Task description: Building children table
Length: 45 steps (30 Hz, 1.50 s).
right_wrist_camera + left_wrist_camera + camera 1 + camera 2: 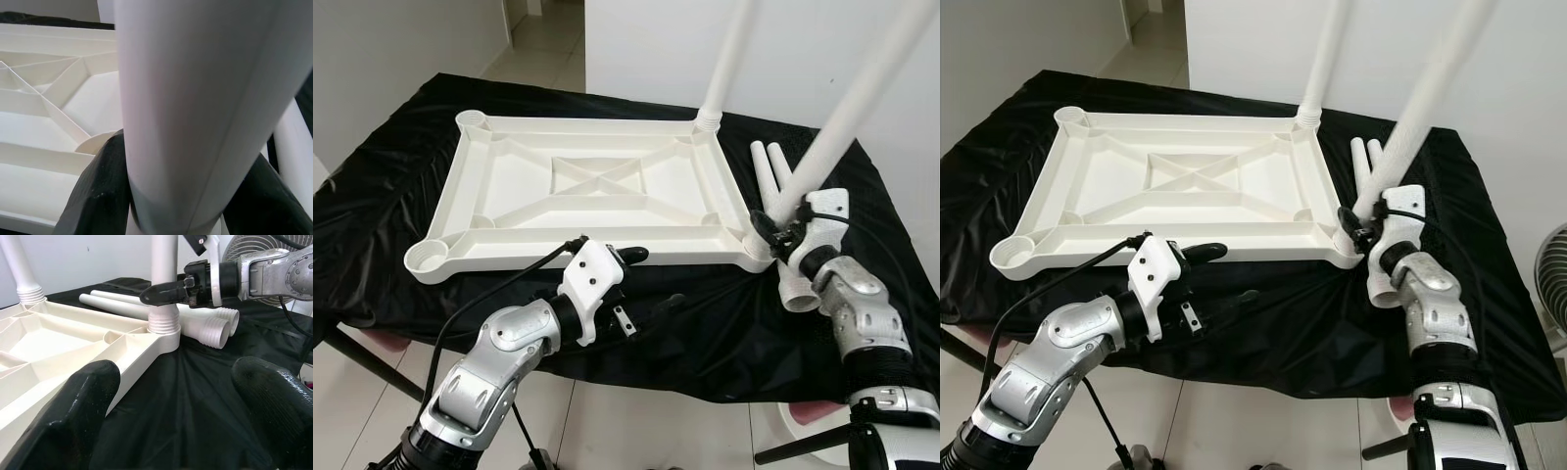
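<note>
Right gripper fingers clamp the white leg seemingly seated in the upturned table panel's corner socket; left gripper fingers spread, empty, beside its near edge.

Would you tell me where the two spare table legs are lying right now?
The two spare legs lie side by side on the black cloth, on the robot's right of the upturned tabletop, just behind the leg that the right gripper grips.
</note>
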### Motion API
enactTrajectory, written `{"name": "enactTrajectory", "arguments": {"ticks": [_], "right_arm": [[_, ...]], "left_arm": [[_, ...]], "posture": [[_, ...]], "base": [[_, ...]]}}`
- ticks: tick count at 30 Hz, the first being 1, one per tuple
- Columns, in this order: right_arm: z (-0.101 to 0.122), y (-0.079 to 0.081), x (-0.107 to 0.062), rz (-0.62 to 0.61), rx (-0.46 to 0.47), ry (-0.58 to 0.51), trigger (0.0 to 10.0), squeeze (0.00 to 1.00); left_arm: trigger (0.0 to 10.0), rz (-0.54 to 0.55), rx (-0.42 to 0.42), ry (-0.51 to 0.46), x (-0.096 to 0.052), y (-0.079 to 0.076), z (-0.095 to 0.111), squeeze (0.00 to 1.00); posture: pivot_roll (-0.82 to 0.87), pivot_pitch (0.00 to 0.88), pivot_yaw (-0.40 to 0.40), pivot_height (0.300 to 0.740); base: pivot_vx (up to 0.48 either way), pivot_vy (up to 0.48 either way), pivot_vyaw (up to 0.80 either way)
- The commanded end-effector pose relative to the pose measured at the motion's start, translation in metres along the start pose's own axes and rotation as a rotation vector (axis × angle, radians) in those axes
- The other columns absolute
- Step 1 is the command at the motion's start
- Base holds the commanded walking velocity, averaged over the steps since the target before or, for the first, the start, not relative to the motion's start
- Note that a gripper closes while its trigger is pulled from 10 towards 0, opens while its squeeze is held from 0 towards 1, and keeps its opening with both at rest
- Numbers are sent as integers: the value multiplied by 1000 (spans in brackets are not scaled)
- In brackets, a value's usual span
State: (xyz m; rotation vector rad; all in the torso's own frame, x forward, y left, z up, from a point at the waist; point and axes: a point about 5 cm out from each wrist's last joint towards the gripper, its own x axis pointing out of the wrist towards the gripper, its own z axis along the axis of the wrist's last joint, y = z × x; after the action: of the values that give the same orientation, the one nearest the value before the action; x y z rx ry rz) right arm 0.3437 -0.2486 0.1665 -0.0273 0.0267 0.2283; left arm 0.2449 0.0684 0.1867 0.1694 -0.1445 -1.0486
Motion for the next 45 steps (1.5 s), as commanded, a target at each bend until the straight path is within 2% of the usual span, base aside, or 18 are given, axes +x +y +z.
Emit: {"name": "enactTrajectory", "arguments": {"ticks": [1,5,16,20,24,26,31,35,38,41,45], "right_arm": [[-37,-5,-10,-33,72,165,10000,0],[-41,-10,-12,-46,119,172,10000,0],[-49,0,-10,-59,97,172,10000,0],[-53,7,-6,-180,138,147,10000,0],[-55,13,-4,-260,175,139,10000,0],[-55,13,-4,-260,175,139,10000,0],[-52,28,5,-403,220,103,10000,0],[-51,36,7,-445,233,92,10000,0],[-51,51,11,-543,254,82,10000,0],[-50,56,9,-653,265,59,10000,0],[-50,64,11,-675,278,68,10000,0]], "left_arm": [[10000,-15,0,7,0,0,1,0],[10000,-14,1,6,1,0,1,0],[10000,-13,2,3,1,1,1,0],[10000,-13,1,1,1,0,1,0],[10000,-12,1,2,1,0,1,0],[10000,-12,1,2,1,0,1,0],[10000,-16,1,1,1,-1,1,0],[10000,-16,1,1,1,-1,1,0],[10000,-18,-1,1,1,-1,1,0],[10000,-20,-1,0,2,-2,1,0],[10000,-23,-1,0,2,-2,0,0]], "posture": [[140,128,-8,740],[138,129,-8,740],[138,128,-10,740],[139,127,-13,740],[139,125,-12,740],[139,125,-12,740],[143,119,-19,740],[145,116,-21,740],[145,111,-24,740],[145,109,-24,740],[142,108,-23,740]], "base": [[0,0,0],[0,0,0],[0,0,0],[0,0,0],[0,0,0],[0,0,0],[0,0,0],[0,0,0],[0,0,0],[0,0,0],[0,0,0]]}}
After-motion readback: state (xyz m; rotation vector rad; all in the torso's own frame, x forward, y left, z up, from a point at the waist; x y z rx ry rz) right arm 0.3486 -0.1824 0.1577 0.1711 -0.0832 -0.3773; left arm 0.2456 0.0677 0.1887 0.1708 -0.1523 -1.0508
